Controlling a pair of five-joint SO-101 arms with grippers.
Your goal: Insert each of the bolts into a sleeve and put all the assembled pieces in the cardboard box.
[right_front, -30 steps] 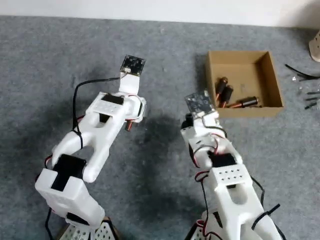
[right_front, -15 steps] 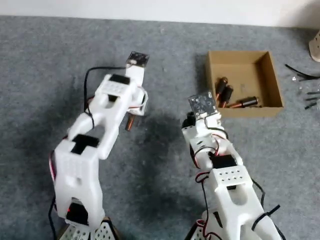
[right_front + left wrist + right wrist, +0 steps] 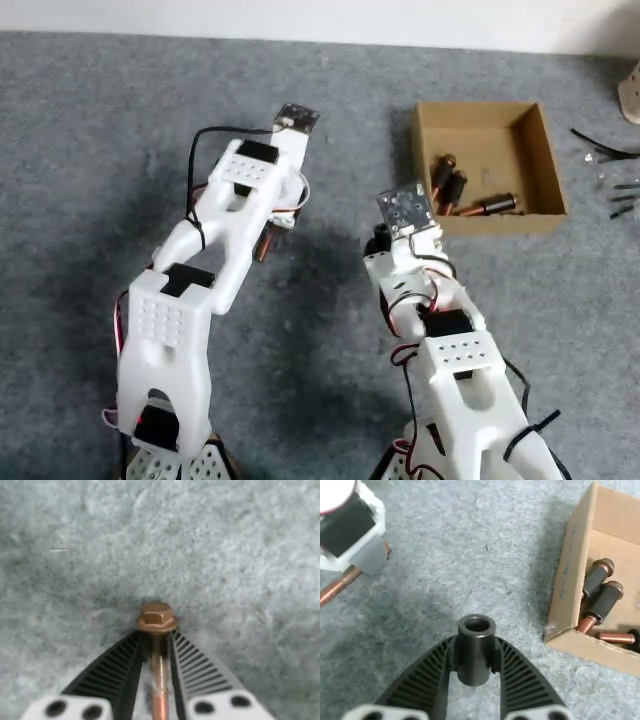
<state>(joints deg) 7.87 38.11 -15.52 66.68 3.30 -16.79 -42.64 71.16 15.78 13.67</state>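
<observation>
My left gripper [image 3: 156,647] is shut on a copper bolt [image 3: 157,625], hex head outward past the fingertips, threaded shank running back between the jaws. In the high view the bolt [image 3: 264,245] pokes out under the left arm, centre-left of the carpet. My right gripper [image 3: 475,657] is shut on a black sleeve [image 3: 475,647], its open bore facing out. The left arm's bolt tip [image 3: 340,587] shows in the right wrist view, off to one side of the sleeve. The cardboard box [image 3: 430,125] at the back right holds three assembled pieces [image 3: 452,190].
Grey carpet covers the table. Small black and metal bits [image 3: 610,180] lie to the right of the box. A pale object [image 3: 630,90] sits at the far right edge. The box's near wall [image 3: 570,575] stands close beside the right gripper.
The left arm has come down to the carpet and closed its jaws on the bolt. The right arm has hardly moved.
</observation>
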